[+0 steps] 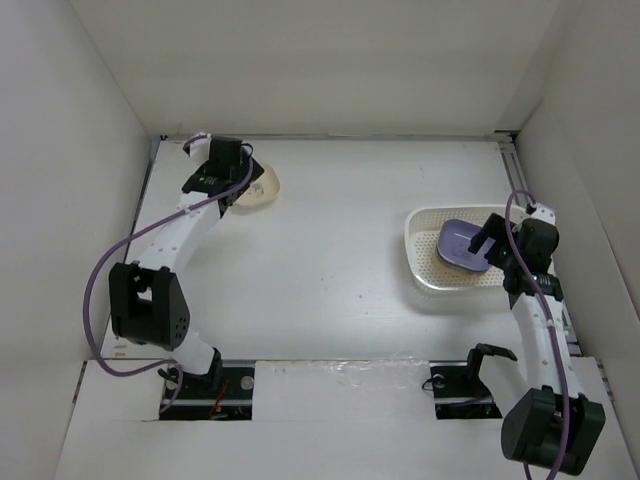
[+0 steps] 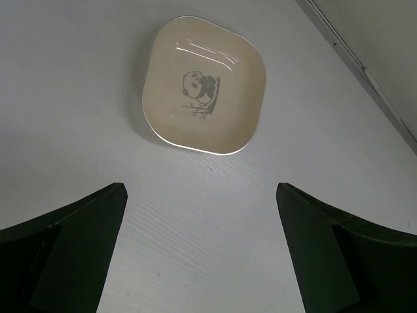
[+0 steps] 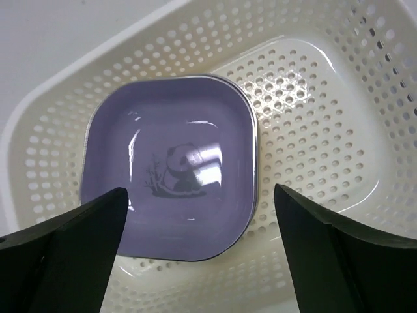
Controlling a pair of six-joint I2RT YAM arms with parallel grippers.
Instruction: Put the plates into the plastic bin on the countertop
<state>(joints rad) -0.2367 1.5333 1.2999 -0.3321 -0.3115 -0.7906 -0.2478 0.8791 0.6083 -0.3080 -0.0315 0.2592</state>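
Hovering over the far left corner of the countertop (image 1: 340, 280), the left gripper (image 2: 201, 195) has its 2 dark fingers (image 2: 71, 248) spread wide with nothing between them. Just beyond the fingertips in the left wrist view lies a cream plate (image 2: 205, 85), flat on the white surface and right side up, with a grey panda print at its centre. It is clear of both fingers. In the top view the same plate peeks out from under the left wrist, near the back wall.

On the right side, the plastic bin (image 1: 422, 222) sits on the countertop; it is white, with a perforated floor and perforated walls. 1 purple plate (image 3: 169, 169) rests inside it, on the left part of the floor as the right wrist camera sees it, panda print facing up. A thin second rim shows along the plate's right edge; whether another plate lies beneath cannot be told. The right gripper (image 3: 199, 192) hangs over the bin with its 2 fingers wide apart, framing the purple plate on either side and holding nothing.
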